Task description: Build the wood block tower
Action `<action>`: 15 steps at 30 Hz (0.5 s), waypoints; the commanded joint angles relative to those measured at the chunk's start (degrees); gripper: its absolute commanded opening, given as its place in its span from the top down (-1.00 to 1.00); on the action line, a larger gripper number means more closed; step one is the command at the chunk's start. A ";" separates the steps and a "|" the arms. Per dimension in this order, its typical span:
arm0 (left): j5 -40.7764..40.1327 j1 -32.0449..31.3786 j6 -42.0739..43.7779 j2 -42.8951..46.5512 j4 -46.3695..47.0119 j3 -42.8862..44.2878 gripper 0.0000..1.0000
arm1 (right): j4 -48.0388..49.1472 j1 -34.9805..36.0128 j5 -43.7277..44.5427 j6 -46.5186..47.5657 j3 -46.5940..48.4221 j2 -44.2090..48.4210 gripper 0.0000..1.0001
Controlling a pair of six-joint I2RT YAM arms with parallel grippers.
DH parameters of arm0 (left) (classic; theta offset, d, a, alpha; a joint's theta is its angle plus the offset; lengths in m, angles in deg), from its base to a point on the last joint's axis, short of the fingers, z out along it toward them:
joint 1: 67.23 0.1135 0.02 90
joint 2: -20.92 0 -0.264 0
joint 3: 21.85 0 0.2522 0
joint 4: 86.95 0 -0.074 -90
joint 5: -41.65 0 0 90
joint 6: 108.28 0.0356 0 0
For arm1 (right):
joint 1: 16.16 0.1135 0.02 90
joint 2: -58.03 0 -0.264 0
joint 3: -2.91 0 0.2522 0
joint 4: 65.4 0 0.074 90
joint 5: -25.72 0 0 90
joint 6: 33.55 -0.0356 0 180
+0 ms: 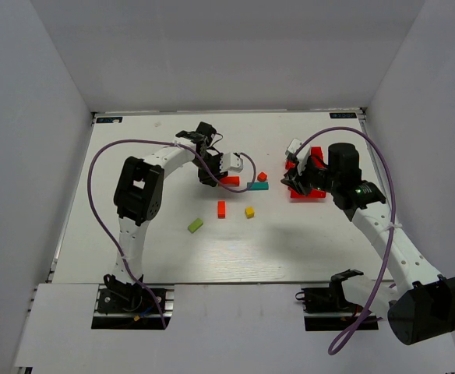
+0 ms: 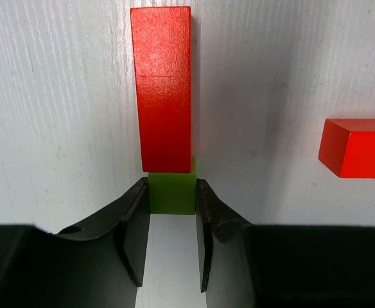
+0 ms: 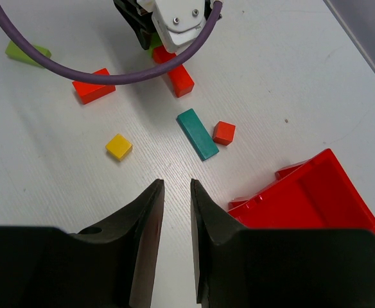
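My left gripper (image 2: 172, 186) is shut on a lime green cube (image 2: 171, 194), low over the table and against the near end of a red bar (image 2: 161, 90). In the top view this gripper (image 1: 214, 178) is at the table's middle back, over that red bar (image 1: 231, 181). Loose blocks lie around: a teal bar (image 3: 198, 133), a red cube (image 3: 224, 133), a yellow cube (image 3: 119, 146), an orange-red bar (image 3: 93, 86) and a lime bar (image 3: 27, 51). No stack stands. My right gripper (image 3: 176, 184) is slightly open and empty, hovering beside the red bin.
A red plastic bin (image 3: 316, 192) lies tipped at the right, under my right wrist (image 1: 305, 181). The left arm's purple cable (image 3: 78, 70) loops over the blocks. White walls close the table at the back and sides.
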 commanded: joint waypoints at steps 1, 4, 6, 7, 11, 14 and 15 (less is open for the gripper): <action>1.11 -0.37 0.69 0.29 -2.09 -0.21 0.55 | 0.02 0.02 -0.83 0.13 -0.28 0.37 0.41; 1.11 -0.37 0.69 0.29 -2.09 -0.21 0.53 | 0.02 0.10 -0.92 0.13 -0.28 0.37 0.41; 1.11 -0.37 0.69 0.29 -2.09 -0.21 0.40 | 0.20 0.02 -1.00 0.13 -0.19 0.28 0.41; 1.11 -0.37 0.69 0.29 -2.09 -0.21 0.40 | -0.15 0.02 -0.83 0.22 -0.28 0.37 0.41; 0.58 -0.37 0.17 0.29 -2.09 -0.21 0.19 | -0.06 0.02 -0.92 0.13 -0.28 0.37 0.41; 0.58 -0.37 0.17 0.29 -2.09 -0.21 0.13 | 0.02 0.10 -1.01 0.22 -0.19 0.54 0.41; 0.58 -0.37 0.17 0.29 -2.09 -0.21 -0.02 | 0.02 0.02 -0.92 0.13 -0.28 0.28 0.41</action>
